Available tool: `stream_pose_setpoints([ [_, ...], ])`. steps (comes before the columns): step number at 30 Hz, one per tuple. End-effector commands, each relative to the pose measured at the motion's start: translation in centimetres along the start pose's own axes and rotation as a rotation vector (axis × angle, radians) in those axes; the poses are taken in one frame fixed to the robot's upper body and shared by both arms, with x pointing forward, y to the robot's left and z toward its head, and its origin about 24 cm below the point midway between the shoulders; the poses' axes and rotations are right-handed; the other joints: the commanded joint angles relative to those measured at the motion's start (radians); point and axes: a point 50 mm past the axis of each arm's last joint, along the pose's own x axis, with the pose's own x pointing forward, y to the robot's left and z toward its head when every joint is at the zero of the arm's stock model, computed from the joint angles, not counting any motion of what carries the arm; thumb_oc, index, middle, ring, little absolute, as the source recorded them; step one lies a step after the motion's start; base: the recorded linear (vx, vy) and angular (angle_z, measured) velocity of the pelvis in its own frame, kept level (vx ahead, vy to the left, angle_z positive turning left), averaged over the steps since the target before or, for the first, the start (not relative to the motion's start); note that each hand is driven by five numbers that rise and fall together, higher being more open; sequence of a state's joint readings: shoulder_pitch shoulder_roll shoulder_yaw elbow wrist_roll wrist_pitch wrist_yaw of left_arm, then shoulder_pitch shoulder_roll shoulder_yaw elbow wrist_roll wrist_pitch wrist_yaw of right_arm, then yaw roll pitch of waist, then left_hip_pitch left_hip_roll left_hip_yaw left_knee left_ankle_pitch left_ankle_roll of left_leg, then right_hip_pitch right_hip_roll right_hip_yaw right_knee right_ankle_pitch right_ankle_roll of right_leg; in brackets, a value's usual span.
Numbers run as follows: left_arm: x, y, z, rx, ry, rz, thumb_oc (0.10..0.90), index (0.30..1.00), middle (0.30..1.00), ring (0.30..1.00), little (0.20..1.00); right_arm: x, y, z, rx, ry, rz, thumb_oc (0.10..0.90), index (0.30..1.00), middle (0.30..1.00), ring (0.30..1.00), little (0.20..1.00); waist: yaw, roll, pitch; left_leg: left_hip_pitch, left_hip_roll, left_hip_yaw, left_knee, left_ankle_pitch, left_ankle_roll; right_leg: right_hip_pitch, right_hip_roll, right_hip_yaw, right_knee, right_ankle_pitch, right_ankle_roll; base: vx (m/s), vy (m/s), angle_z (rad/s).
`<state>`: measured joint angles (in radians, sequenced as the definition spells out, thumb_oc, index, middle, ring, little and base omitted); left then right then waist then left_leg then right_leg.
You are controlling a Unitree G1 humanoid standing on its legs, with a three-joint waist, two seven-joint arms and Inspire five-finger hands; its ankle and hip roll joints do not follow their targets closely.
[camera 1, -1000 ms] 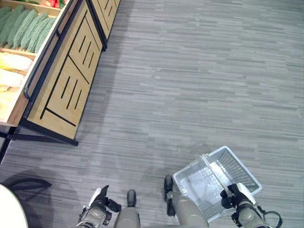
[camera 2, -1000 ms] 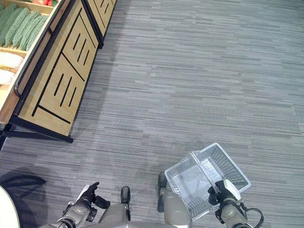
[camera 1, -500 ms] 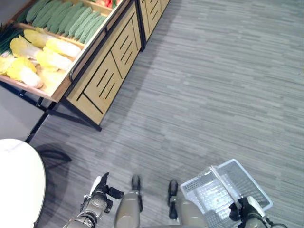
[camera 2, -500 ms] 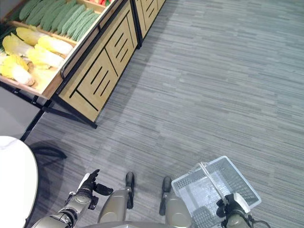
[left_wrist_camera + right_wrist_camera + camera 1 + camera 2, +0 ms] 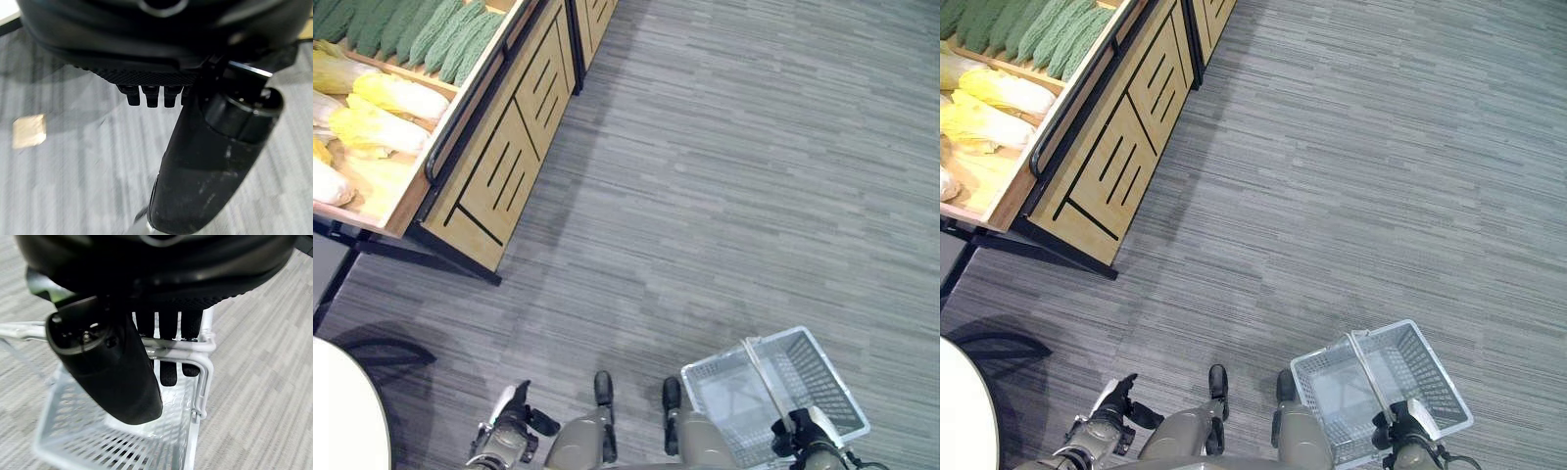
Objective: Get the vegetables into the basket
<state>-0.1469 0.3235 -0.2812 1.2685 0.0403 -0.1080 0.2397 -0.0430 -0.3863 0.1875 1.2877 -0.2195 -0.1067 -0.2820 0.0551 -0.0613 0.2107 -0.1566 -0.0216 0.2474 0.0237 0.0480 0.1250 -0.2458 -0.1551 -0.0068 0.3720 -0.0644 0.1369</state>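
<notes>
Right hand (image 5: 146,333) curls round the basket (image 5: 822,377) handle to carry it – basket empty. Left hand (image 5: 509,423) holds nothing, fingers open – stall (image 5: 440,147) well apart.

Looking like a grocery shop: slanted wooden produce stand (image 5: 499,166) w/ pale yellow cabbages (image 5: 372,117), bumpy green gourds (image 5: 431,34), white plastic shopping basket (image 5: 832,387).

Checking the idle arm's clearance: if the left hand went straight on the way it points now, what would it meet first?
Probably only the grey striped carpet floor: past the left hand the wrist view looks free, though depth is unclear.
</notes>
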Motion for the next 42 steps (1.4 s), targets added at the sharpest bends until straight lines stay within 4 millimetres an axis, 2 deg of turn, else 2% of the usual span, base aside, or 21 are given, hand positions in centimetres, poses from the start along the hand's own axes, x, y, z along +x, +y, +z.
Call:
stream_pose_setpoints([
  [1, 0.0, 1.3, -0.7, -0.036, 0.017, 0.057, 0.9, 1.0, 1.0, 1.0, 1.0, 0.4, -2.7, 0.0, -0.02, -0.031, -0.093, 0.4, 0.3, 0.3, 0.3, 0.3, 0.016, -0.068, -0.012, -0.136, -0.001, -0.057, 0.064, -0.027, -0.112, 0.207, -0.088, 0.01, -0.266, 0.372, 0.045, 0.06, 0.066, -0.1],
  [4, 0.0, 1.1, -0.7, -0.04, 0.013, 0.051, 0.9, 1.0, 1.0, 1.0, 1.0, 0.6, -2.7, 0.9, -0.025, -0.062, -0.093, 0.4, 0.3, 0.3, 0.3, 0.3, 0.032, -0.076, -0.015, -0.14, -0.005, -0.044, 0.06, -0.034, -0.105, 0.207, -0.1, -0.004, -0.27, 0.421, 0.057, 0.06, 0.083, -0.01],
  [6, 0.0, 0.7, -0.3, -0.036, -0.003, 0.034, 0.9, 1.0, 1.0, 1.0, 1.0, 0.8, -2.6, 2.7, -0.025, -0.114, -0.088, 0.4, 0.3, 0.3, 0.3, 0.3, 0.041, -0.067, -0.01, -0.098, -0.013, -0.04, 0.036, -0.051, -0.091, 0.191, -0.068, -0.022, -0.189, 0.395, 0.051, 0.14, 0.207, -0.37],
  [8, 0.0, 0.8, -0.4, -0.036, 0.004, 0.032, 0.9, 1.0, 1.0, 1.0, 1.0, 0.8, -2.4, 3.4, -0.032, -0.146, -0.082, 0.4, 0.3, 0.3, 0.3, 0.3, 0.031, -0.055, 0.0, -0.065, -0.008, -0.048, 0.022, -0.049, -0.088, 0.129, -0.027, -0.018, -0.151, 0.346, 0.035, 0.12, 0.111, -0.45],
  [9, 0.0, 0.8, -0.5, -0.034, 0.007, 0.032, 0.9, 1.0, 1.0, 1.0, 1.0, 0.8, -2.3, 3.8, -0.034, -0.159, -0.08, 0.4, 0.3, 0.3, 0.3, 0.3, 0.024, -0.041, 0.009, -0.047, 0.0, -0.054, 0.017, -0.047, -0.089, 0.095, -0.007, -0.027, -0.142, 0.298, 0.021, 0.28, 0.065, 0.18],
  [10, 0.0, 0.9, -0.6, -0.033, 0.018, 0.038, 0.9, 1.0, 1.0, 1.0, 1.0, 0.8, -2.1, 4.8, -0.043, -0.203, -0.077, 0.4, 0.3, 0.3, 0.3, 0.3, -0.002, -0.017, 0.038, 0.012, 0.016, -0.072, 0.006, -0.057, -0.1, -0.01, 0.031, -0.05, -0.179, 0.197, 0.002, 0.4, -0.004, 0.36],
  [11, 0.0, 0.9, -0.6, -0.033, 0.021, 0.037, 0.9, 1.0, 1.0, 1.0, 1.0, 0.8, -2.1, 5.0, -0.049, -0.213, -0.077, 0.4, 0.3, 0.3, 0.3, 0.3, -0.026, -0.018, 0.057, 0.052, 0.007, -0.089, 0.007, -0.075, -0.107, -0.041, 0.03, -0.036, -0.241, 0.222, 0.011, 0.64, -0.152, 0.61],
  [12, 0.1, 0.7, -0.5, -0.034, 0.024, 0.034, 0.9, 1.0, 1.0, 1.0, 1.0, 0.8, -2.2, 4.8, -0.057, -0.206, -0.074, 0.4, 0.3, 0.3, 0.3, 0.3, -0.063, -0.013, 0.072, 0.112, 0.003, -0.129, 0.006, -0.103, -0.12, -0.098, 0.035, 0.024, -0.335, 0.28, 0.024, 0.66, -0.277, 0.85],
  [13, 0.0, 0.4, -0.7, -0.036, 0.033, 0.024, 0.9, 1.0, 1.0, 1.0, 1.0, 0.7, -2.2, 3.9, -0.064, -0.18, -0.071, 0.4, 0.3, 0.3, 0.3, 0.3, -0.083, -0.011, 0.071, 0.15, -0.007, -0.172, 0.003, -0.122, -0.126, -0.121, 0.05, 0.069, -0.326, 0.301, 0.028, 0.63, -0.354, 1.32],
  [15, -0.1, 0.1, -1.0, -0.034, 0.042, 0.015, 0.9, 1.0, 1.0, 1.0, 1.0, 0.7, -2.1, 3.2, -0.063, -0.154, -0.065, 0.4, 0.3, 0.3, 0.3, 0.3, -0.083, -0.013, 0.061, 0.172, -0.001, -0.193, 0.004, -0.136, -0.135, -0.095, 0.054, 0.061, -0.322, 0.296, 0.017, 0.26, -0.218, 1.39],
  [17, -0.3, -0.6, -1.3, -0.054, 0.064, 0.001, 0.9, 1.0, 1.0, 1.0, 1.0, 0.7, -2.3, 2.5, -0.067, -0.126, -0.066, 0.4, 0.3, 0.3, 0.3, 0.3, -0.076, -0.004, 0.043, 0.188, 0.035, -0.214, -0.002, -0.112, -0.16, -0.075, 0.073, 0.024, -0.316, 0.279, -0.007, 0.19, -0.301, 1.14],
  [19, -0.4, -0.8, -1.4, -0.056, 0.067, -0.006, 0.9, 1.0, 1.0, 1.0, 1.0, 0.7, -2.4, 2.4, -0.067, -0.122, -0.069, 0.4, 0.3, 0.3, 0.3, 0.3, -0.077, 0.001, 0.038, 0.188, 0.048, -0.221, -0.003, -0.104, -0.168, -0.072, 0.079, 0.012, -0.312, 0.269, -0.015, 0.15, -0.217, 0.33],
  [21, -0.5, -1.3, -1.5, -0.058, 0.07, -0.025, 0.9, 1.0, 1.0, 1.0, 1.0, 0.7, -2.7, 2.1, -0.058, -0.114, -0.079, 0.4, 0.3, 0.3, 0.3, 0.3, -0.08, 0.013, 0.025, 0.195, 0.08, -0.235, 0.003, -0.078, -0.19, -0.065, 0.1, -0.011, -0.295, 0.236, -0.035, 0.19, -0.249, -0.04],
  [28, -0.3, -2.0, 0.2, -0.074, 0.029, -0.037, 0.9, 1.0, 1.0, 1.0, 1.0, 0.7, -3.2, 1.1, -0.068, -0.087, -0.083, 0.4, 0.3, 0.3, 0.3, 0.3, -0.085, 0.032, 0.021, 0.168, 0.115, -0.266, 0.102, 0.0, -0.226, -0.037, 0.147, -0.04, -0.263, 0.164, -0.086, 0.15, -0.189, 0.12],
  [31, -0.2, -1.9, 1.0, -0.087, 0.006, -0.03, 0.9, 1.0, 1.0, 1.0, 1.0, 0.6, -3.4, 0.2, -0.066, -0.056, -0.089, 0.4, 0.3, 0.3, 0.3, 0.3, -0.094, 0.032, 0.028, 0.125, 0.126, -0.219, 0.196, 0.037, -0.227, -0.003, 0.149, -0.057, -0.249, 0.126, -0.111, 0.15, -0.162, 0.14],
  [32, 0.0, -1.8, 2.0, -0.084, -0.024, -0.032, 0.9, 1.0, 1.0, 1.0, 1.0, 0.5, -3.4, -0.4, -0.052, -0.034, -0.092, 0.4, 0.3, 0.3, 0.3, 0.3, -0.09, 0.034, 0.037, 0.089, 0.125, -0.207, 0.188, 0.044, -0.219, 0.016, 0.142, -0.067, -0.245, 0.109, -0.112, 0.1, -0.104, 0.27],
  [33, 0.0, -1.8, 2.0, -0.084, -0.024, -0.032, 0.9, 1.0, 1.0, 1.0, 1.0, 0.5, -3.4, -0.4, -0.051, -0.034, -0.092, 0.4, 0.3, 0.3, 0.3, 0.3, -0.091, 0.034, 0.037, 0.089, 0.125, -0.207, 0.189, 0.043, -0.219, 0.016, 0.142, -0.068, -0.245, 0.109, -0.112, 0.08, -0.055, 0.55],
  [36, 0.1, -1.9, 3.1, -0.071, -0.06, -0.036, 0.9, 1.0, 1.0, 1.0, 1.0, 0.3, -3.5, -1.2, -0.034, -0.001, -0.101, 0.4, 0.3, 0.3, 0.3, 0.3, -0.095, 0.037, 0.039, -0.003, 0.107, -0.147, 0.108, 0.0, -0.2, 0.046, 0.105, -0.102, -0.252, 0.087, -0.098, 0.11, -0.005, 0.63],
  [37, 0.1, -2.0, 3.2, -0.062, -0.061, -0.037, 0.9, 1.0, 1.0, 1.0, 1.0, 0.3, -3.5, -1.4, -0.031, 0.005, -0.103, 0.4, 0.3, 0.3, 0.3, 0.3, -0.095, 0.04, 0.039, -0.038, 0.103, -0.129, 0.083, 0.005, -0.199, 0.056, 0.099, -0.104, -0.251, 0.075, -0.095, 0.18, 0.058, 0.75],
  [40, 0.1, -1.8, 3.1, -0.054, -0.061, -0.027, 0.9, 1.0, 1.0, 1.0, 1.0, 0.1, -3.2, -1.7, -0.035, 0.011, -0.102, 0.4, 0.3, 0.3, 0.3, 0.3, -0.081, 0.055, 0.04, -0.112, 0.128, -0.075, 0.01, 0.096, -0.212, 0.102, 0.108, -0.098, -0.247, 0.048, -0.097, 0.24, 0.107, 0.54],
  [42, 0.1, -1.6, 2.6, -0.054, -0.049, -0.023, 0.9, 1.0, 1.0, 1.0, 1.0, 0.1, -3.0, -1.7, -0.045, 0.01, -0.093, 0.4, 0.3, 0.3, 0.3, 0.3, -0.064, 0.053, 0.04, -0.107, 0.135, -0.069, -0.033, 0.13, -0.216, 0.144, 0.111, -0.078, -0.249, 0.033, -0.094, 0.28, 0.15, -0.22],
])
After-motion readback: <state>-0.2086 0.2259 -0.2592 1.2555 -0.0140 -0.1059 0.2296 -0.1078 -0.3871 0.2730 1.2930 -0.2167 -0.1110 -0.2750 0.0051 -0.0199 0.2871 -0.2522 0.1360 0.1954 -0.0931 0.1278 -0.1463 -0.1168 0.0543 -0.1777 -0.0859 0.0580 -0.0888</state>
